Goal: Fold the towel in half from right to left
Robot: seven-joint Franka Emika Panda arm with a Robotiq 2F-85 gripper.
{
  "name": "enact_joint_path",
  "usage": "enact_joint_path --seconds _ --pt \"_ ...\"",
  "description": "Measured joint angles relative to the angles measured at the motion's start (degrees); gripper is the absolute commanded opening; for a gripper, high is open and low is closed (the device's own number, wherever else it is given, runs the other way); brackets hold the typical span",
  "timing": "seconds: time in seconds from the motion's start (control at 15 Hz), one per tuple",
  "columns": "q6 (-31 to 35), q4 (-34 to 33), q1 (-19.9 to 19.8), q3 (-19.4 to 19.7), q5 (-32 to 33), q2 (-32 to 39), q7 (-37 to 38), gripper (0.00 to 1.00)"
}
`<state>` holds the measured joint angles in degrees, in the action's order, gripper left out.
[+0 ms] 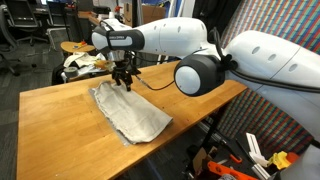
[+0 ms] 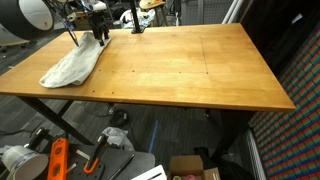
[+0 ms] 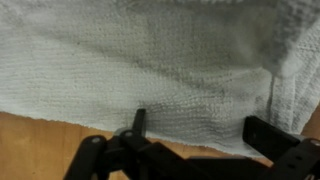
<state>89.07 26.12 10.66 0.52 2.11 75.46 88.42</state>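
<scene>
Evidently the step in hand is the approach. The large, thin, pale grey-white cloth towel (image 1: 130, 112) lies rumpled but mostly flat at one end of the wooden table (image 1: 60, 110). The black pincer (image 1: 123, 78) hangs low over that same end of the table, its jaws spread wide and gripping nothing.

In the wrist view the fingers (image 3: 138, 122) stand apart over the cloth, with its edge just behind them. The next move likely calls for sinking to the table, pinching that edge, then carrying it across.

The pincer hides part of the towel in an exterior view (image 2: 72, 65). I cannot tell which edge counts as the right, nor how many layers lie there.
</scene>
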Motion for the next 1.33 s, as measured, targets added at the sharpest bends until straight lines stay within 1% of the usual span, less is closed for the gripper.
enact_joint_path --seconds 0.4,0.67,0.93,1.33 --pt "0.0 0.0 -2.8 0.0 -1.7 0.1 2.9 1.00" --pt "-0.1 -0.1 -4.1 -0.5 -4.0 0.1 3.0 1.00" --pt "0.8 -0.3 -4.3 -1.9 -5.9 -0.7 2.8 1.00" --pt "4.2 -0.3 -3.2 -2.6 -6.1 -1.8 2.8 1.00"
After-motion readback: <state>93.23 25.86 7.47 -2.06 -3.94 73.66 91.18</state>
